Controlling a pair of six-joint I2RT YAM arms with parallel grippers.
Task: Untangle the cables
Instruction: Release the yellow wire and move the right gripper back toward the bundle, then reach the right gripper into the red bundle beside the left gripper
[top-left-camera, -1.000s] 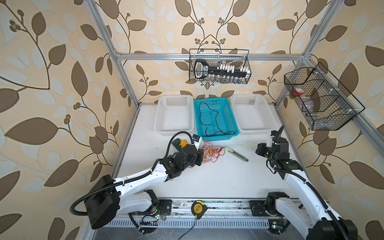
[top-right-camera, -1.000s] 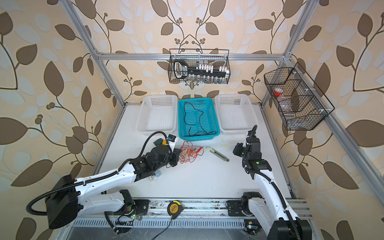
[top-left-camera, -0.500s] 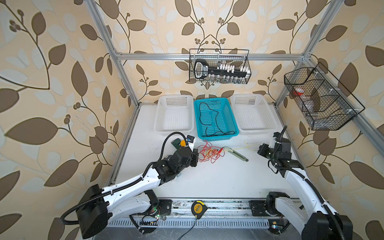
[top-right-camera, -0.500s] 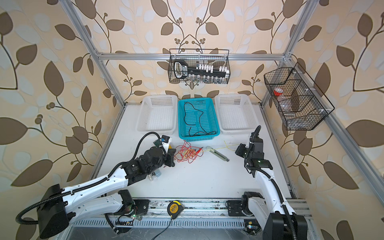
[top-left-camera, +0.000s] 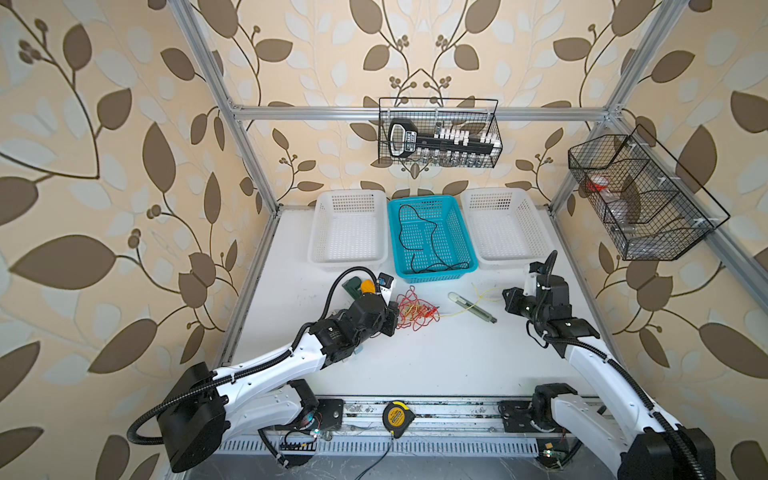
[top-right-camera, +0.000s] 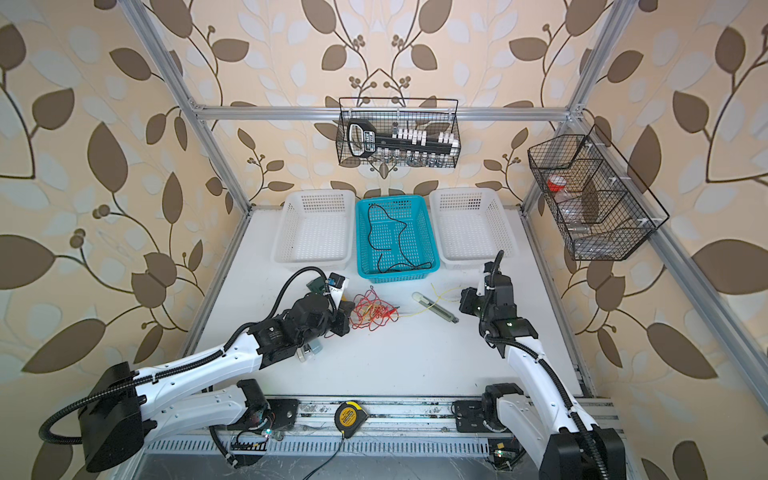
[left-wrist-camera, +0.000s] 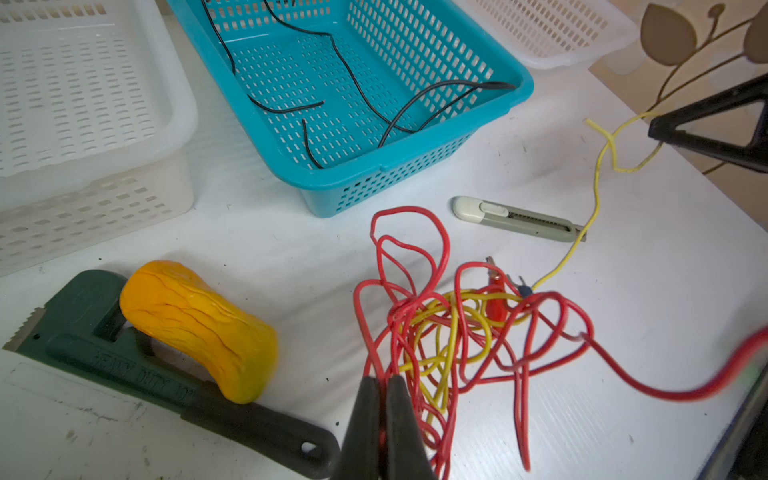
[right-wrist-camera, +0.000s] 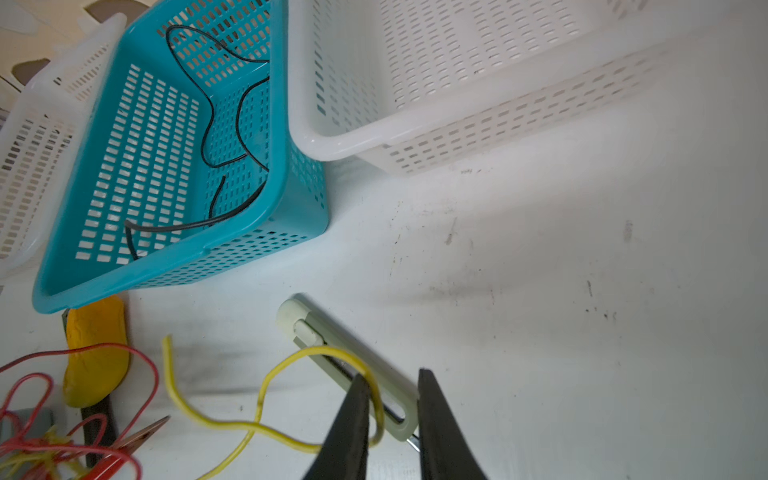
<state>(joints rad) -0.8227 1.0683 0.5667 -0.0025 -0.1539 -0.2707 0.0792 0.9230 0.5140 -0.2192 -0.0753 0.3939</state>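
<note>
The cables (top-left-camera: 415, 311) lie on the table (top-left-camera: 436, 365) as one loose bundle just in front of the near wall of the blue basket (top-left-camera: 436, 274), closer to its left corner. The bundle is mostly the red cable (left-wrist-camera: 409, 208), in many thin loops. The yellow cable (left-wrist-camera: 597, 195) is wound through its middle, and small metal ends show at its edge. A black cable (left-wrist-camera: 457, 82) lies alone inside the basket, apart from the others.

The left gripper (left-wrist-camera: 381, 380) is at the bundle's edge, in front of the basket's left corner. Its jaws are pressed together, and a red strand seems to be pinched at their tips. The right gripper (right-wrist-camera: 392, 374) is out past the basket's right corner, with its jaws spread. The free length of the yellow cable leaves the bundle, crosses the box cutter (top-left-camera: 471, 308) and passes through the gap of the right jaws, close along one of them and not squeezed.

I judge that the coming move depends on this: the long line of the yellow cable points from the bundle to the right gripper. So the right arm is the nearer one to take it and draw it away along that line, while the left one anchors the red.
</note>
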